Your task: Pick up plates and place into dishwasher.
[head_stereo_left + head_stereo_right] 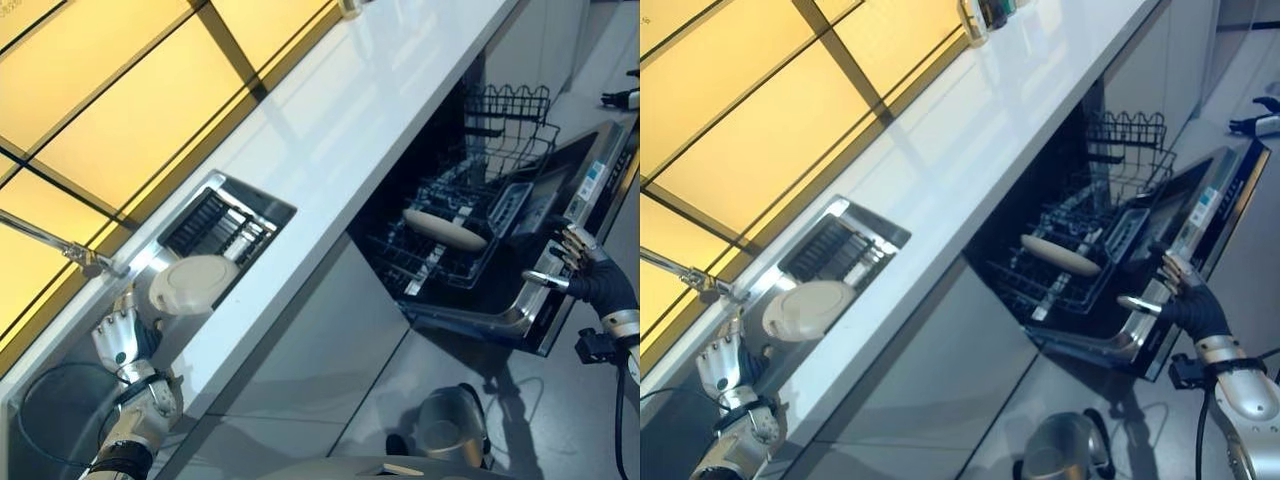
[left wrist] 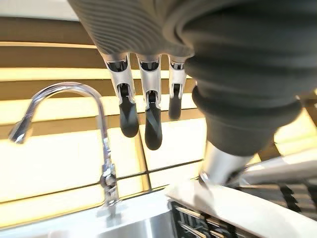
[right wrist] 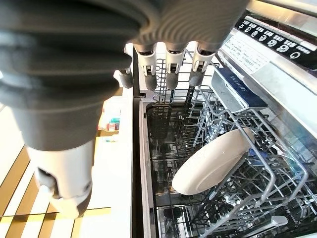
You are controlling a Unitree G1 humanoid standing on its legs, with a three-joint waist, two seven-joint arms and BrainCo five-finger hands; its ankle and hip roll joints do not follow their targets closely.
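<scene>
The left hand hung over the sink, fingers straight and slightly apart, holding nothing; a white plate lay just past the fingertips, resting on the drying rack, and whether the thumb touched its rim could not be told. The tap stood beyond the fingers. The right hand hovered at the edge of the dishwasher door, fingers loosely spread and empty. Ahead of those fingertips a second plate leaned tilted in the lower basket. The step in hand appeared to be reaching for the plate by the sink; the next move would call for curling the left fingers round its rim before lifting it towards the basket.
</scene>
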